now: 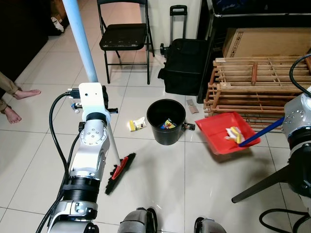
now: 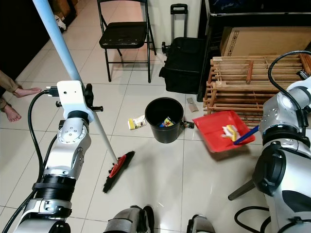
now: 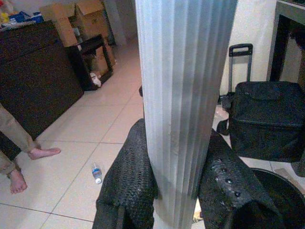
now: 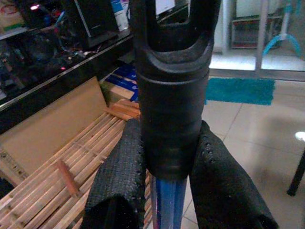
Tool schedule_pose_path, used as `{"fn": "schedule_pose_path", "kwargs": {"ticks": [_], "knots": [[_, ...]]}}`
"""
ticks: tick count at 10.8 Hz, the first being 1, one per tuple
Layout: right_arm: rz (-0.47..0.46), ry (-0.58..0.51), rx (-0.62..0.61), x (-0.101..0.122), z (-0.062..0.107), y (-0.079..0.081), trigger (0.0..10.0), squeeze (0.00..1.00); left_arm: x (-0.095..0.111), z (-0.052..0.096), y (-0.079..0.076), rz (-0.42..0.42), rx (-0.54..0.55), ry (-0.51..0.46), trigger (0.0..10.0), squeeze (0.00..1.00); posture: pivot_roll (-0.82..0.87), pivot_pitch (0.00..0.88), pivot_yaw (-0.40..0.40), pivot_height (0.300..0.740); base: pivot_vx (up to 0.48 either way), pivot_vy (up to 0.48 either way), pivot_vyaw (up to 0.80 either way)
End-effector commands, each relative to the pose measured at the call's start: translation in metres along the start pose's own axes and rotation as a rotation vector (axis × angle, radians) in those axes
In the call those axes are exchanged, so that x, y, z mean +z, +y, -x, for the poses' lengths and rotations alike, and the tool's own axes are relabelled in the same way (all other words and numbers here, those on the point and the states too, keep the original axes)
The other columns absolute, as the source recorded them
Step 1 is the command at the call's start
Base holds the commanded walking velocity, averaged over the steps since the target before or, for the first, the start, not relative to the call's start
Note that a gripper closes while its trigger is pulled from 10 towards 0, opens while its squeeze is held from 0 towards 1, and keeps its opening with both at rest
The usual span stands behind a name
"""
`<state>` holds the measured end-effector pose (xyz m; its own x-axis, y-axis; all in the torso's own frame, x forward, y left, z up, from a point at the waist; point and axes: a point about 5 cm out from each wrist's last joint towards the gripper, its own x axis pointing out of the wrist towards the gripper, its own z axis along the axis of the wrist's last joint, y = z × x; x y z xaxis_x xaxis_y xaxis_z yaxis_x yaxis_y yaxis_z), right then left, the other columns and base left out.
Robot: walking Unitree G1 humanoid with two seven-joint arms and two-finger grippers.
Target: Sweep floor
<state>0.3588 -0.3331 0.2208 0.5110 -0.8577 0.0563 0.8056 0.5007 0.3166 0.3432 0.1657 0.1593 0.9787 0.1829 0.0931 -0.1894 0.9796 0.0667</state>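
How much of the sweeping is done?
Partly done: some scraps lie in the black bin and in the red dustpan, held by the right gripper. The left gripper grips the broom. One yellow wrapper waits on the floor.

The left arm (image 1: 90, 160) is built of brushed silver cylindrical segments joined by black ribbed collars, with small screws set around a round joint cap. Above that sits a white rectangular wrist block, and a thick black cable (image 1: 57, 126) loops from the block down along the arm. The right arm (image 2: 284, 145) has the same silver shells and black joint rings, with a black cable (image 2: 279, 65) arching over its top. Each claw, left claw (image 3: 183, 191) and right claw (image 4: 169, 191), has two black fingers (image 3: 131, 186) faced with knobbly textured rubber pads.
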Motion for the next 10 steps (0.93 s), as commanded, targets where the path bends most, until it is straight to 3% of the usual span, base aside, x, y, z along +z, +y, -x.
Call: {"fn": "schedule_pose_path", "kwargs": {"ticks": [1, 3, 7, 10], "knots": [[-0.046, -0.022, 0.049, 0.02, -0.005, 0.011, 10.0, 0.0, 0.009, -0.004, 0.004, -0.015, 0.019, -0.043, 10.0, 0.0, 0.05, 0.108, 0.133, 0.74, 0.0, 0.0, 0.0], [-0.023, -0.015, 0.125, 0.021, -0.007, 0.012, 10.0, 0.0, 0.009, -0.004, 0.002, -0.011, 0.011, -0.039, 10.0, 0.0, 0.04, 0.108, 0.129, 0.74, 0.0, 0.0, 0.0], [0.001, 0.005, 0.154, 0.024, -0.016, 0.001, 10.0, 0.0, 0.008, -0.006, -0.002, -0.006, -0.004, -0.033, 10.0, 0.0, 0.02, 0.109, 0.132, 0.74, 0.0, 0.0, 0.0], [0.008, 0.043, 0.278, 0.025, -0.017, 0.007, 10.0, 0.0, 0.008, -0.007, -0.004, -0.002, -0.009, -0.033, 10.0, 0.0, 0.01, 0.107, 0.132, 0.74, 0.0, 0.0, 0.0]]}}
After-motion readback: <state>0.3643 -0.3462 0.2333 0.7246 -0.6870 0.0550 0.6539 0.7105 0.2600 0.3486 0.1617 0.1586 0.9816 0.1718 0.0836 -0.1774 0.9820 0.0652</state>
